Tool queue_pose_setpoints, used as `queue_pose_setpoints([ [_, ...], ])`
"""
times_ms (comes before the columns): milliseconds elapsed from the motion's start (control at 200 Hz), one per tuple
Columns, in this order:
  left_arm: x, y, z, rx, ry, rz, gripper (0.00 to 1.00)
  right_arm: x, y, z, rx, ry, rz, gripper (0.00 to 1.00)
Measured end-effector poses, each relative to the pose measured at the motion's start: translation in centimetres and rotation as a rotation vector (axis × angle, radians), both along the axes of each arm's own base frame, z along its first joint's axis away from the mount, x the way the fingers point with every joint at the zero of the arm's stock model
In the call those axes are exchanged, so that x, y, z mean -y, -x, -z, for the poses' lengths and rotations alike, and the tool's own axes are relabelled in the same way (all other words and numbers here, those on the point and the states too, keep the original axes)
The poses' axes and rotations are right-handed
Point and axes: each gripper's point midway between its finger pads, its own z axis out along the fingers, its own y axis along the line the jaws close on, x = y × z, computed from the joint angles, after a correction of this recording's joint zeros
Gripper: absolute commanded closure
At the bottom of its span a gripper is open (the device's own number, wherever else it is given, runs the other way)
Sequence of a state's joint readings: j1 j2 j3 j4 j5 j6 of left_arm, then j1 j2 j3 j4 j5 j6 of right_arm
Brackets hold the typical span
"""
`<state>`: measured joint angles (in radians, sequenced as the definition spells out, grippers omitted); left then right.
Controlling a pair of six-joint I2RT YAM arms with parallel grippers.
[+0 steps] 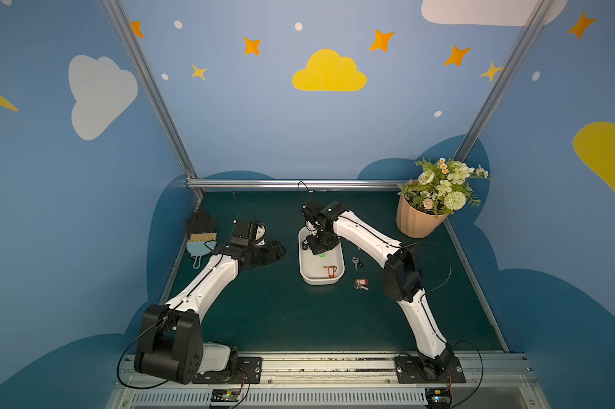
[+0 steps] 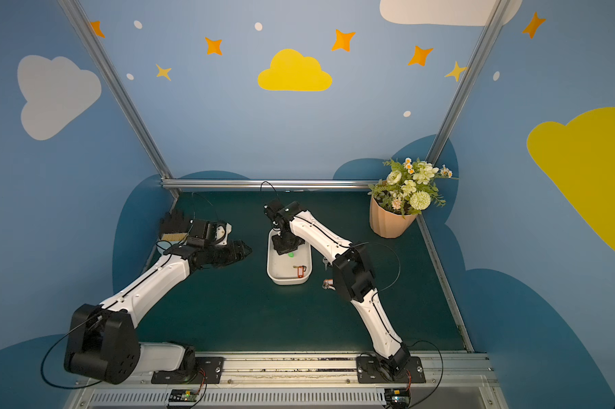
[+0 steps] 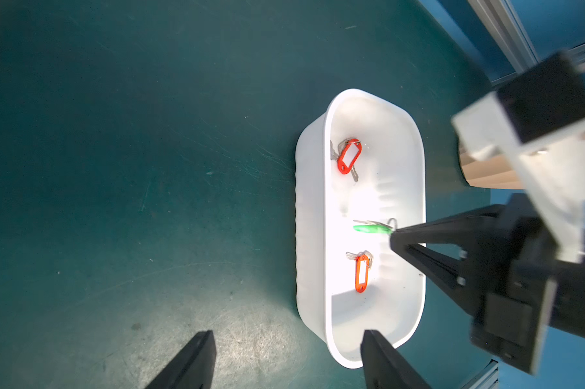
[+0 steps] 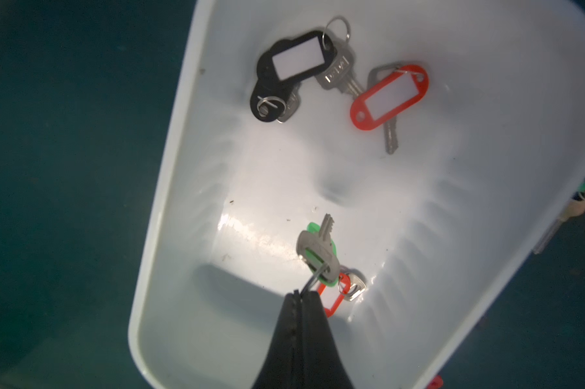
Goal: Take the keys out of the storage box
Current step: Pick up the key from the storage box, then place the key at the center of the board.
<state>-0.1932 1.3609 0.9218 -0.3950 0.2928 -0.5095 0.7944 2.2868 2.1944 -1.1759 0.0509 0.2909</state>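
Right gripper: closed on ring of green key, which dangles inside box, likely so it can clear the wall. Left gripper: wide open, empty, at box's 9 o'clock. Red keys and black keys lie inside; loose keys at its 3–4 o'clock.

Robotics lab test cell, not a lived-in room. Evidence: an aluminium frame boxes in a benchtop covered by a dark green mat. Two white-and-black arms, the left arm and the right arm, are bolted to a metal rail at the near edge, with a bare circuit board below. Blue wall panels with cloud decals, star decals and a flower pot read as set dressing.
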Motion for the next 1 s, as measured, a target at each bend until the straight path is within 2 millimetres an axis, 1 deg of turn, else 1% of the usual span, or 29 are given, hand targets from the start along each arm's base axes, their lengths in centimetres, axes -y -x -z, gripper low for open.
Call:
queue_pose_setpoints([
  [85, -0.1, 0.0, 0.0, 0.001, -0.001, 0.0, 0.26, 0.6, 0.4, -2.2, 0.022, -0.014, 0.002, 1.0],
  [175, -0.1, 0.0, 0.0, 0.003, -0.003, 0.002, 0.26, 1.7, 1.2, -4.7, 0.042, -0.024, 0.006, 1.0],
  [265, -0.1, 0.0, 0.0, 0.004, -0.004, 0.002, 0.26, 3.3, 2.5, -7.0, 0.053, -0.025, 0.01, 1.0],
  [315, -0.1, -0.1, 0.0, 0.005, -0.004, 0.002, 0.26, 4.6, 3.4, -8.2, 0.057, -0.018, 0.015, 1.0],
  [405, -0.1, -0.2, -0.1, 0.01, -0.003, 0.001, 0.26, 7.1, 5.4, -9.4, 0.047, 0.002, 0.035, 1.0],
  [511, -0.1, -0.4, -0.3, 0.02, -0.003, -0.001, 0.26, 10.1, 8.0, -9.9, 0.014, 0.033, 0.064, 1.0],
  [621, -0.1, -0.9, -0.8, 0.037, -0.003, -0.004, 0.26, 13.0, 10.9, -9.3, -0.035, 0.071, 0.097, 1.0],
  [706, 0.0, -1.6, -1.2, 0.054, -0.003, -0.005, 0.26, 14.9, 13.1, -8.0, -0.085, 0.107, 0.12, 1.0],
  [781, 0.0, -2.0, -1.2, 0.059, -0.006, -0.007, 0.26, 16.5, 15.1, -6.1, -0.144, 0.144, 0.13, 1.0],
  [861, 0.0, -2.2, -1.0, 0.056, -0.008, -0.008, 0.26, 17.6, 16.9, -3.8, -0.209, 0.176, 0.14, 1.0],
  [1001, 0.0, -2.2, -0.7, 0.048, -0.01, -0.008, 0.26, 18.5, 19.5, 0.1, -0.324, 0.192, 0.144, 1.0],
])
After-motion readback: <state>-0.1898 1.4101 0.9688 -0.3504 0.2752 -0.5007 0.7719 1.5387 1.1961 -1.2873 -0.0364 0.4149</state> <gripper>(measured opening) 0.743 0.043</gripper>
